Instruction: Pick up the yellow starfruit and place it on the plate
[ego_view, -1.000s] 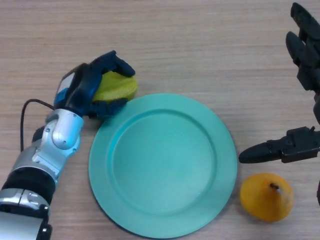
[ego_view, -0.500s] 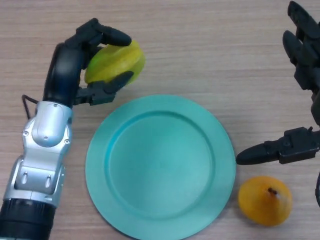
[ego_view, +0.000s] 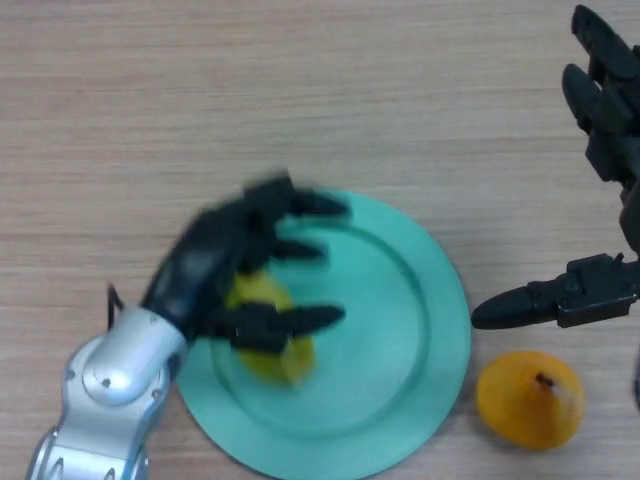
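The yellow starfruit (ego_view: 268, 352) is loose beneath my left hand (ego_view: 222, 268), over the left half of the teal plate (ego_view: 400, 300). The hand's fingers and thumb are stretched out and apart above the fruit and hide most of it. I cannot tell whether the fruit touches the plate. My right hand (ego_view: 605, 120) is open at the right edge, fingers straight, its thumb pointing left beside the plate's right rim.
An orange pear-shaped fruit (ego_view: 530, 398) lies on the wooden table (ego_view: 300, 90) to the lower right of the plate, just below my right thumb.
My left hand has carried the starfruit from the table at the plate's upper left down and right, to above the plate's left half. The right hand has not moved.
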